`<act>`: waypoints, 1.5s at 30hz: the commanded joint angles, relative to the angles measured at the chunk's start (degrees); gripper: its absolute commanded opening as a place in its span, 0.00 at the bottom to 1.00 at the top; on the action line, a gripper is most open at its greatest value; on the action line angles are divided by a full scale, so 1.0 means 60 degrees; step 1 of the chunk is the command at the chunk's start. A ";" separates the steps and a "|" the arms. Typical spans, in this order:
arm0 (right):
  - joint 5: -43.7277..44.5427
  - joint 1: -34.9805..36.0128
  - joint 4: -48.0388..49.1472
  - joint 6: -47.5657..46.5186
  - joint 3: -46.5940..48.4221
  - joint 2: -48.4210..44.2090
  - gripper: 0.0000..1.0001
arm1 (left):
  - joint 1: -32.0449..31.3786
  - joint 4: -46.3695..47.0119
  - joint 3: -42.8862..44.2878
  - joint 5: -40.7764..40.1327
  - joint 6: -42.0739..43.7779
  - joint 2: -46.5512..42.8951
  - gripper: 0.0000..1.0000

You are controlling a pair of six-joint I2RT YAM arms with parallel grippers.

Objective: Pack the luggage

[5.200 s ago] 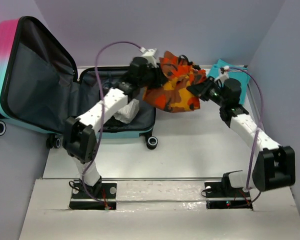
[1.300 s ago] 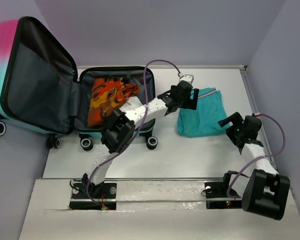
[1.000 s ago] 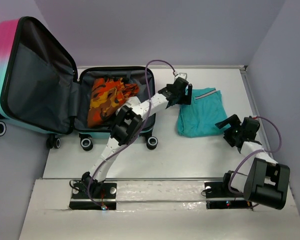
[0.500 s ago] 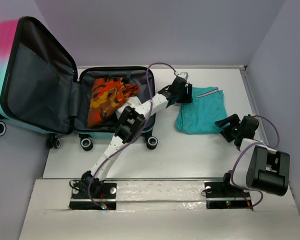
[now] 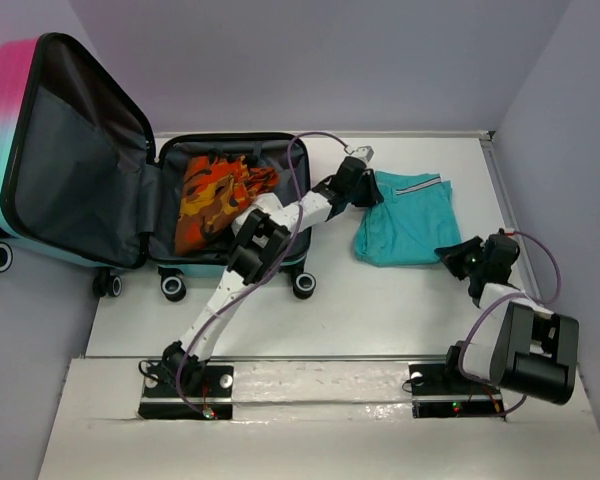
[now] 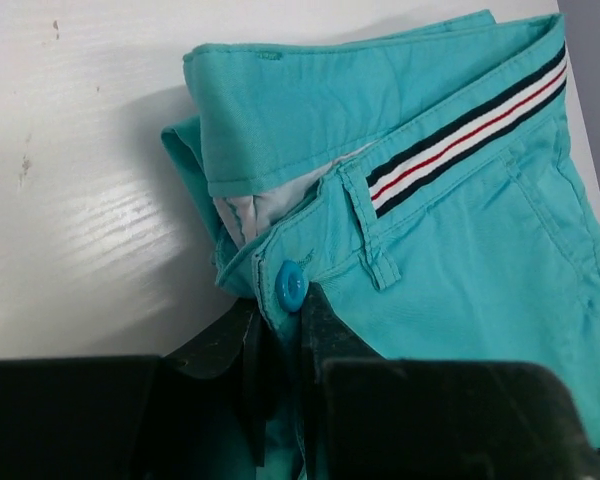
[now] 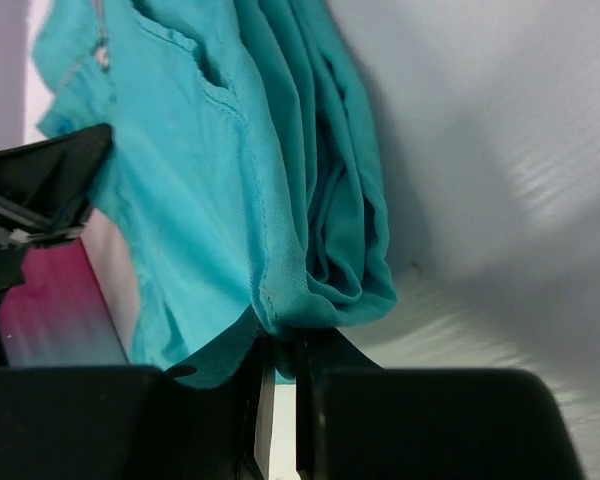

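Turquoise trousers point(image 5: 417, 218): folded, lying flat on the table right of centre in the overhead frame, near the luggage but outside it.
Markings: a band of navy, white and red stripes point(image 6: 460, 140) runs along the waistband. A round blue button point(image 6: 290, 287) sits at the front. No lettering is legible on the cloth.
Left gripper point(image 6: 280, 325): at the bottom of its wrist frame, fingers pressed together on the waistband edge just under the button. In the overhead frame it sits at the upper left corner of the garment point(image 5: 365, 190).
Right gripper point(image 7: 278, 355): low in its wrist frame, fingers nearly closed, pinching the rounded fold of the trousers point(image 7: 200, 170). Overhead, it meets the garment's lower right corner point(image 5: 457, 256).
Luggage point(image 5: 75, 160): open at the left of the overhead frame. The lid stands raised at the upper left, showing dark grey lining and a pink-to-teal shell with black trim. The base lies flat on the table beside the lid.
Packed item: an orange, red and black patterned cloth point(image 5: 218, 195) lies inside the base.
Wheels point(image 5: 303, 285): black, along the near edge of the base.
Table point(image 5: 380, 310): white and glossy, with a few small dark specks in the left wrist frame point(image 6: 80, 150).
Walls point(image 5: 330, 60): plain pale lilac-grey, closing in the back and both sides.
Cables point(image 5: 298, 165): purple, looping along both arms.
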 commanded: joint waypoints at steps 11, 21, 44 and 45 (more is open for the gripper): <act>-0.1748 0.0424 -0.0155 -0.0204 0.1160 -0.2527 0.07 | 0.0425 0.0406 -0.0868 0.0498 0.0321 -0.4193 0.06; 0.0197 0.4889 0.0386 0.0573 0.4117 -0.0391 0.07 | 0.2651 -0.1305 -0.1263 0.0426 0.1096 -0.6787 0.06; 0.0185 0.9288 -0.2836 -0.1212 1.2999 0.7231 0.80 | 0.7694 -0.2071 -0.7417 -0.3000 0.1814 -1.1035 0.99; 0.0286 0.9288 -0.2937 -0.1301 1.2940 0.7085 0.82 | 0.7402 -0.2085 -0.7343 -0.3060 0.1829 -1.1443 0.99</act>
